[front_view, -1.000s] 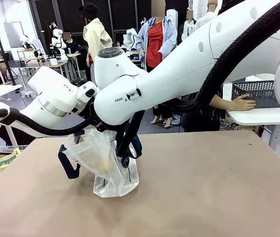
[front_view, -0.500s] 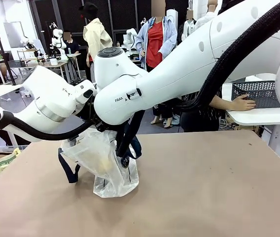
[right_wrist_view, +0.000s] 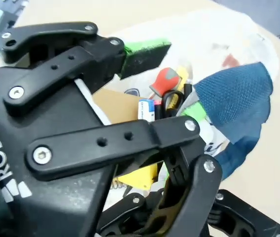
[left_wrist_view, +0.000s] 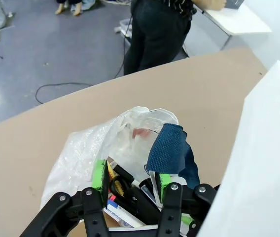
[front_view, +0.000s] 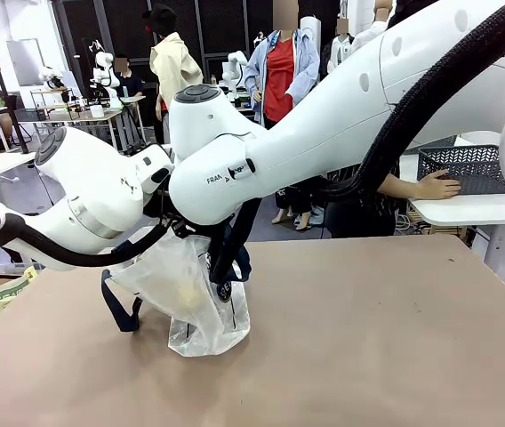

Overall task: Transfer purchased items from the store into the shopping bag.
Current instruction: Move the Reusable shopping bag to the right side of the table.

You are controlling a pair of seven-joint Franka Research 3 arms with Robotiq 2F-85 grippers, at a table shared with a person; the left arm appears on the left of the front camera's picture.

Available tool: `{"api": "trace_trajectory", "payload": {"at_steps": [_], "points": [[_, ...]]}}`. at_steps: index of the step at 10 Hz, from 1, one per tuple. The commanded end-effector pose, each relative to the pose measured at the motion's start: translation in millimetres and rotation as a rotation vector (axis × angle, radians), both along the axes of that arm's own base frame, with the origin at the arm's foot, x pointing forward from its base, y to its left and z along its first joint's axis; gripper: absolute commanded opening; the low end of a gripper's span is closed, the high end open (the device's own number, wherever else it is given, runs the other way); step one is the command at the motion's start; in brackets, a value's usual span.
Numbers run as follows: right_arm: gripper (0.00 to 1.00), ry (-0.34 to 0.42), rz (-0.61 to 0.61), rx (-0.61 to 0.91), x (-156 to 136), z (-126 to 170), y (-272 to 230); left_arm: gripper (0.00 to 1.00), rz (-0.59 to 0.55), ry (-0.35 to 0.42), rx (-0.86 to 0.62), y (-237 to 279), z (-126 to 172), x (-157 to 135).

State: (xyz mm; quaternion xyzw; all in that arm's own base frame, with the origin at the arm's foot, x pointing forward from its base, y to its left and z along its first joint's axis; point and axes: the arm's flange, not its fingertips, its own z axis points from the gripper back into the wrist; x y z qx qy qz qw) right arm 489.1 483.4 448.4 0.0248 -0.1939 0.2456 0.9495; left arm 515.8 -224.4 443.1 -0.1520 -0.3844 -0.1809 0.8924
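The shopping bag (front_view: 190, 302), translucent and crinkly, stands at the table's left-middle with one navy handle (front_view: 117, 307) hanging loose. Both arms meet over its mouth. My left gripper (left_wrist_view: 132, 175) reaches into the mouth, and its green pads (left_wrist_view: 99, 175) stand part open over loose purchased items (left_wrist_view: 122, 190) with yellow-and-dark and red parts. The same items lie beside a tan box in the right wrist view. My right gripper (right_wrist_view: 194, 192) is shut at the bag's other navy handle (right_wrist_view: 233, 98), which runs taut up to it. The store (front_view: 466, 167), a dark lattice basket, sits far right.
A person's hand (front_view: 435, 187) rests on the basket, which stands on a white side table (front_view: 466, 212) beyond the tan table (front_view: 368, 338). A box with a green-printed pack (front_view: 4, 292) stands off the table's left edge.
My left arm's wrist has rolled and lifted a little over the bag. The loose navy handle has sunk slightly. The bag and the right arm stay put.
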Motion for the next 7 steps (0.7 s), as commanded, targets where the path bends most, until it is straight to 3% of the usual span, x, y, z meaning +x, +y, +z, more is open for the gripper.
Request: {"api": "trace_trajectory", "payload": {"at_steps": [1, 3, 7], "points": [[0.00, 0.006, -0.018, -0.011, 5.3, -8.2, -11.4, 0.50, 0.038, -0.045, 0.020, -5.3, 12.0, -12.0], [0.00, 0.012, -0.007, -0.015, 2.7, -4.8, -19.0, 0.50, 0.028, -0.027, 0.026, -0.7, 12.4, -12.3], [0.00, -0.077, -0.099, 0.109, -0.5, 10.4, -40.5, 0.50, -0.062, 0.076, -0.026, 4.7, 7.3, -7.9]]}}
